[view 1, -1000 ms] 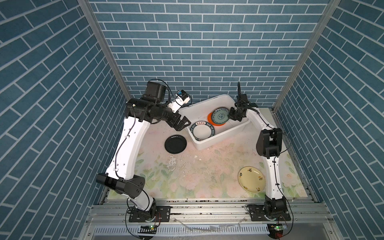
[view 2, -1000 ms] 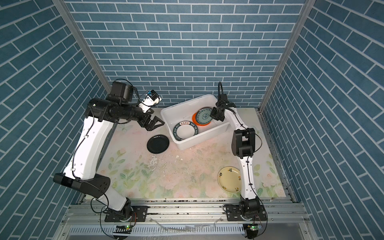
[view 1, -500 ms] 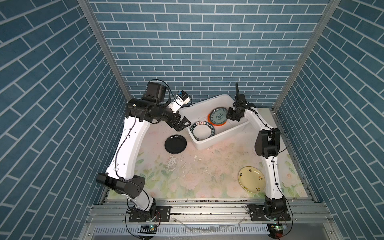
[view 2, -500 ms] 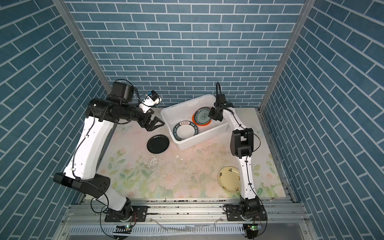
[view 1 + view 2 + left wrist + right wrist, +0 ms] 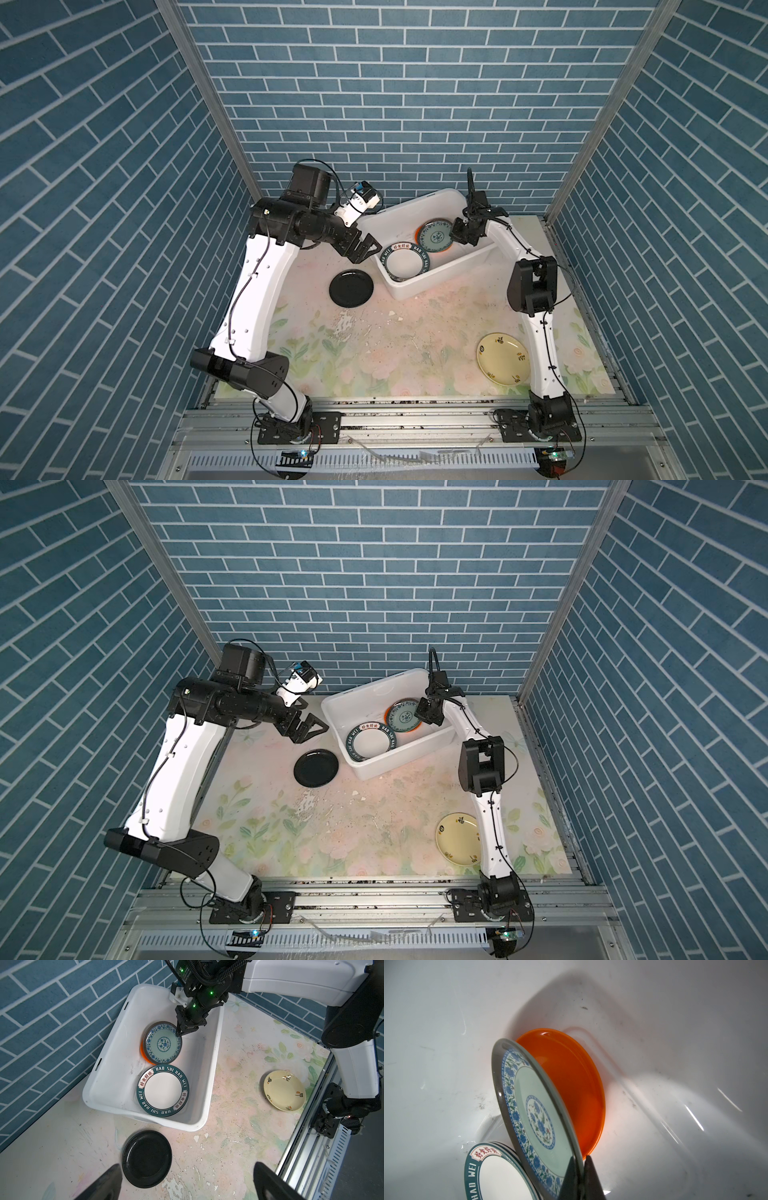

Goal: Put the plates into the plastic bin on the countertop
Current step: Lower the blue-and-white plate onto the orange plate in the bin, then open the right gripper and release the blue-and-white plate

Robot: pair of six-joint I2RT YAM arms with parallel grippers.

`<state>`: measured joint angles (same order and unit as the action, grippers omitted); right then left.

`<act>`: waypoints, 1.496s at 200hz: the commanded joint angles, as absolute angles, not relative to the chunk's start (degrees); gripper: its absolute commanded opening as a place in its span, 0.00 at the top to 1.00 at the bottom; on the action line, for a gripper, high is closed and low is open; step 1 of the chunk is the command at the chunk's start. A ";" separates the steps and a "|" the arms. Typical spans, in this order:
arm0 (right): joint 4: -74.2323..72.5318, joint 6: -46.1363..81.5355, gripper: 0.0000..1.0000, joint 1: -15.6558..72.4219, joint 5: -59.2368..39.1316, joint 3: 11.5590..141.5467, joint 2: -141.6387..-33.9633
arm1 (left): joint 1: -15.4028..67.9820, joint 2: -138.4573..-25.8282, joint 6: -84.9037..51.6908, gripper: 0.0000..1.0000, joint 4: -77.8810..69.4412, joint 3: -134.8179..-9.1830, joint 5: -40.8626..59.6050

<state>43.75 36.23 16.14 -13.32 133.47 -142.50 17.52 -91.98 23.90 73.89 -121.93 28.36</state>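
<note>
Inside the plastic bin (image 5: 215, 1057), the right gripper (image 5: 180, 1033) is clamped on the rim of the teal patterned plate (image 5: 162, 1044), which tilts over the orange plate (image 5: 571, 1084); just beside them lies the lettered plate (image 5: 162, 1090); outside the bin, the left gripper (image 5: 314, 732) hangs with jaws wide apart near the black plate (image 5: 351, 288) on the countertop (image 5: 415, 332); the cream-yellow plate (image 5: 503, 359) lies well apart, by the right arm.

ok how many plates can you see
5: black plate and cream plate on the countertop; teal plate, orange plate beneath it and lettered plate in the bin. Others may hide underneath.
</note>
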 commanded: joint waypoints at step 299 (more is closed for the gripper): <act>46.14 40.08 0.75 16.01 -10.16 133.40 -143.41 | 16.87 -90.99 24.30 0.00 74.86 -121.07 30.50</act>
<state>44.36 38.68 16.36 -12.32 133.47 -142.82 17.10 -91.61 23.90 73.91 -121.45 29.67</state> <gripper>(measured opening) 0.244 0.995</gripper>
